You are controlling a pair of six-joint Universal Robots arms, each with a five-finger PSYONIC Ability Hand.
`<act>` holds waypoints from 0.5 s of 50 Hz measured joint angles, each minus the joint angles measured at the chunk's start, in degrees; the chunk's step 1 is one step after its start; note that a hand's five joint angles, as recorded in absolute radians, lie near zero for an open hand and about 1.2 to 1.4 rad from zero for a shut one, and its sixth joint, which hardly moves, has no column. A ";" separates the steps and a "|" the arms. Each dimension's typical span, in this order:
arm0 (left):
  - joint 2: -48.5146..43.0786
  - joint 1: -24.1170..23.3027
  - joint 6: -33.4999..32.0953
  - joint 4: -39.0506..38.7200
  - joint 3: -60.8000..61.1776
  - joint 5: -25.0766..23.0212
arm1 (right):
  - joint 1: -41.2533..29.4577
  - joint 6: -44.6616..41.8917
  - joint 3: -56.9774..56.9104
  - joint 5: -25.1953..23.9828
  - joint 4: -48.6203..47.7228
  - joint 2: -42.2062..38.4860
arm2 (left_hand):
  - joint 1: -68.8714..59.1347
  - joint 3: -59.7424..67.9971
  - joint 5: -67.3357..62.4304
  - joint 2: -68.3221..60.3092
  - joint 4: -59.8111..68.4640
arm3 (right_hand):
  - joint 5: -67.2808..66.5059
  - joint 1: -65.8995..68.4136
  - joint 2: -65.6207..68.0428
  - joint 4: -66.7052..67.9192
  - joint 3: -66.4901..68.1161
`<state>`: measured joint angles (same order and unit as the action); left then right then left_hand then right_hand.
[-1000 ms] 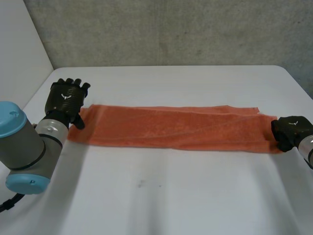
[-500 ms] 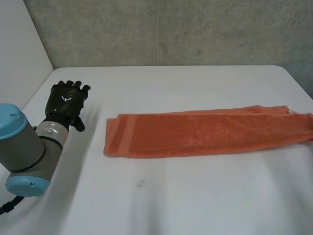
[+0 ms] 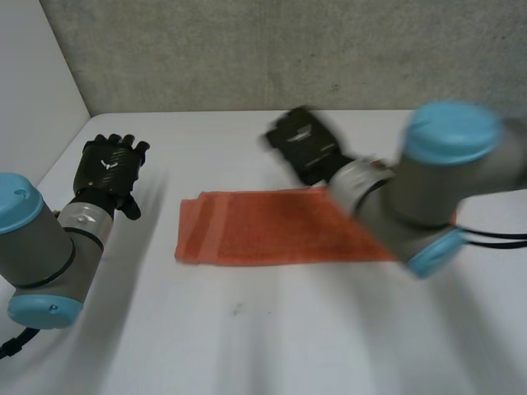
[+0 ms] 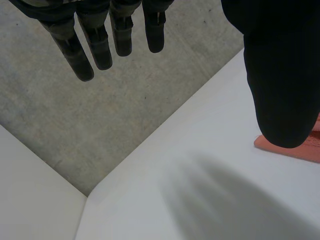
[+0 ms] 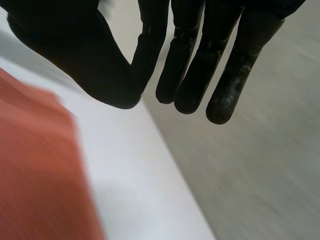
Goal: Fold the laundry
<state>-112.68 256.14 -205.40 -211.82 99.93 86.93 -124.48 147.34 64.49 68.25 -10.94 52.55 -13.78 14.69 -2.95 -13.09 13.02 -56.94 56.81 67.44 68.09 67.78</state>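
An orange towel (image 3: 255, 226), folded into a long strip, lies across the middle of the white table (image 3: 247, 337). My left hand (image 3: 107, 169) hovers to the left of the towel's left end, apart from it, fingers (image 4: 100, 45) straight and spread; a corner of the towel (image 4: 310, 147) shows by its thumb. My right arm (image 3: 428, 181) reaches across the towel's right part and hides it. My right hand (image 3: 305, 144) is just past the towel's far edge, thumb closed against the fingers (image 5: 220, 70), with no cloth seen between them. The towel (image 5: 35, 165) lies below the thumb side.
A grey wall (image 3: 288, 49) runs along the table's far edge, close behind my right hand. A white wall (image 3: 33, 74) stands at the left. Bare table lies in front of the towel.
The towel was dragged to the right, away from my left hand. My right arm has since swung in from the right edge to over the towel's middle. The left hand has hardly moved.
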 measured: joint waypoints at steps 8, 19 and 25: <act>0.01 0.06 0.00 0.01 0.20 0.01 | -12.37 -0.52 -7.20 -2.06 0.51 -12.40 | 0.00 0.00 0.00 0.01 0.00 | -0.01 0.00 0.00 0.00 0.05; 0.08 -0.33 0.00 0.01 0.87 -0.08 | -10.28 2.98 -7.62 20.98 2.51 -10.44 | 0.00 0.00 0.00 0.05 0.00 | 41.61 -33.92 -41.37 -42.76 -42.10; 0.10 -0.54 0.00 0.00 1.01 -0.12 | -0.75 13.17 -3.99 29.00 3.01 -4.66 | 0.00 -0.01 0.00 0.05 -0.24 | 41.72 -33.92 -41.36 -42.76 -42.10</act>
<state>-112.59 255.60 -205.40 -211.82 100.94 86.81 -125.23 160.51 60.50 97.26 -7.93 47.89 -13.77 14.68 -2.95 -13.03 12.79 -15.22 22.89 26.07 25.33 25.68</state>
